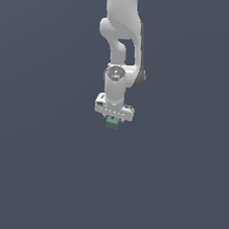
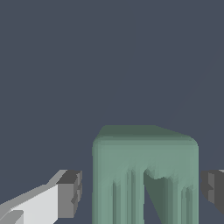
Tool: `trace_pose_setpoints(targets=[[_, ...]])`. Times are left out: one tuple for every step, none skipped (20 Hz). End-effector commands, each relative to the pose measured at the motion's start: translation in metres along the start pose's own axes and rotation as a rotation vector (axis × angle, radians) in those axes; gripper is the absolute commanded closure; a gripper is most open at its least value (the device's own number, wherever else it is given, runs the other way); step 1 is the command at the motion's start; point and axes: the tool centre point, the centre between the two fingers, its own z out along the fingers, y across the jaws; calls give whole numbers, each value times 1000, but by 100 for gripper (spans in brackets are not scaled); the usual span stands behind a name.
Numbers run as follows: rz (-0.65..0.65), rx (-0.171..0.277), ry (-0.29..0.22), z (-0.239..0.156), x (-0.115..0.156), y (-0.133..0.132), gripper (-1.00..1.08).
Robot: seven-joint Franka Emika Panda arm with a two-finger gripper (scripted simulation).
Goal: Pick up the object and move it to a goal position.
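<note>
The dull-green block point(image 1: 112, 122) is seen right under the white gripper point(image 1: 113, 117), roughly mid-scene against the plain grey background. In the wrist view the block point(image 2: 144, 175) sits between the two dark fingers point(image 2: 70, 193), with a small gap visible on each side, so the fingers look released rather than clamped on it.

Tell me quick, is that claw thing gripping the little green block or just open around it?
Gripper: open, its fingers either side of the green block with gaps showing, so not clamped on it.
</note>
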Motion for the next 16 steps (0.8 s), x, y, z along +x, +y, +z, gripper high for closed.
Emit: trace_pose_setpoints(targets=[[1, 0, 0, 10, 0, 0, -92], [1, 0, 0, 13, 0, 0, -92], [1, 0, 0, 16, 0, 0, -92], [1, 0, 0, 17, 0, 0, -92], [1, 0, 0, 19, 0, 0, -92], [1, 0, 0, 20, 0, 0, -92], [1, 0, 0, 20, 0, 0, -92], [1, 0, 0, 20, 0, 0, 108], [1, 0, 0, 20, 0, 0, 108], [1, 0, 0, 20, 0, 0, 108], [1, 0, 0, 20, 0, 0, 108], [1, 0, 0, 20, 0, 0, 108], [1, 0, 0, 20, 0, 0, 108], [1, 0, 0, 20, 0, 0, 108], [1, 0, 0, 20, 0, 0, 108], [1, 0, 0, 20, 0, 0, 108]])
